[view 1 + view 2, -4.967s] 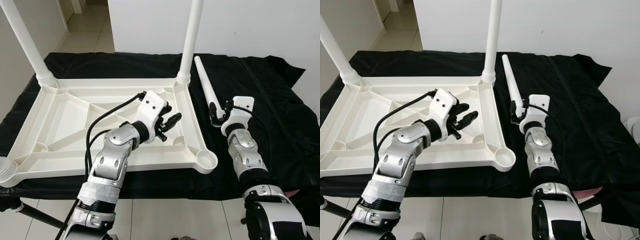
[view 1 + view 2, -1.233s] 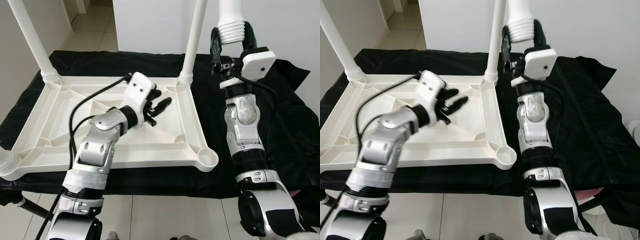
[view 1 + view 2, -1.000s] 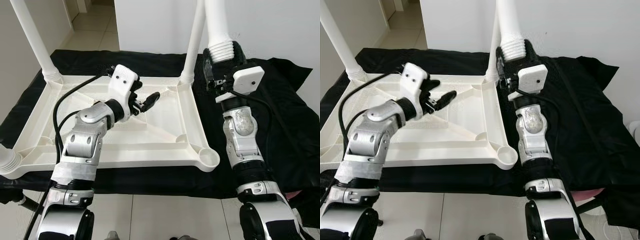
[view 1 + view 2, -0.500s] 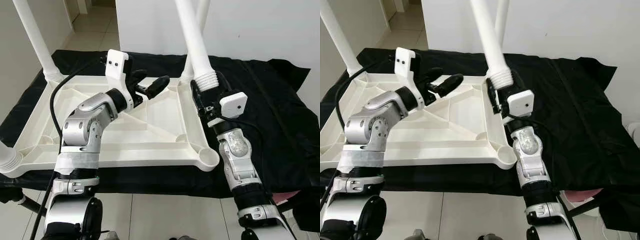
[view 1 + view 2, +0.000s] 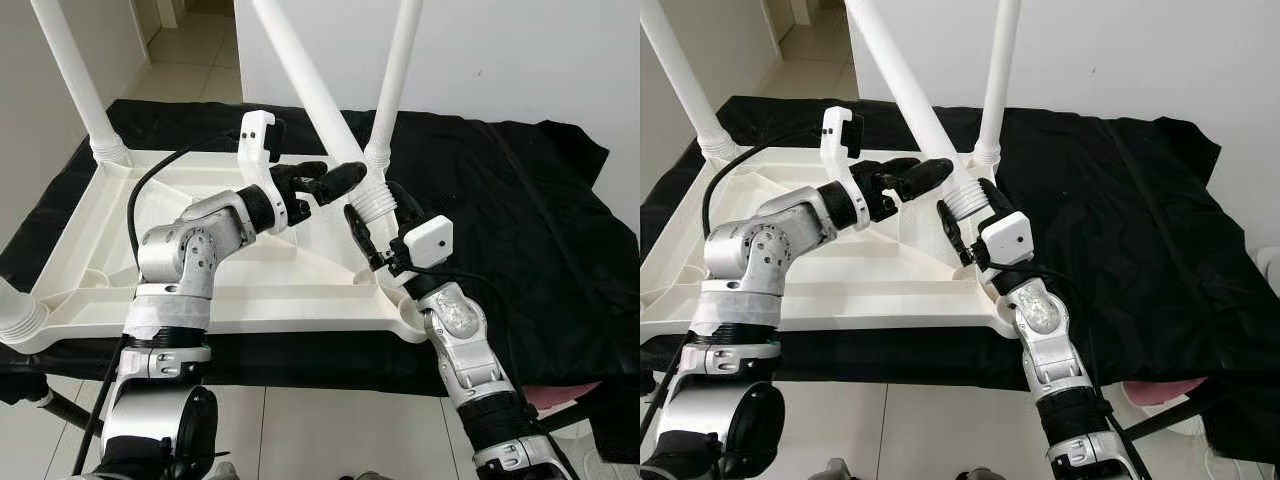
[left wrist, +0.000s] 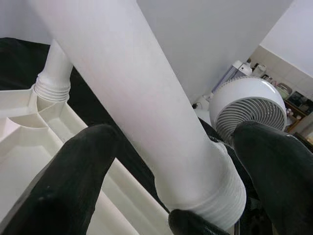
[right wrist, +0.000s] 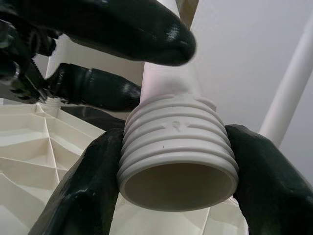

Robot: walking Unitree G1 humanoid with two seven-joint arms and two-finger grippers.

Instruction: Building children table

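Black cloth [image 5: 520, 200] covers the bench under an upturned white tabletop [image 5: 120, 250]. Right gripper [image 5: 372, 232] clamps the loose table leg [image 5: 300, 80] at its threaded end, its long axis slanting up and leftward, just above the near-right corner socket [image 5: 412, 318]. Left gripper [image 5: 335, 178], fingers spread, straddles the leg higher up without clearly gripping it.

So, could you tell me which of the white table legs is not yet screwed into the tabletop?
The tilted leg gripped at its threaded end by the right claw; the others stand in corner sockets.

Smooth white plastic leg [image 5: 310, 95], ribbed end; matt black cloth [image 5: 520, 230].
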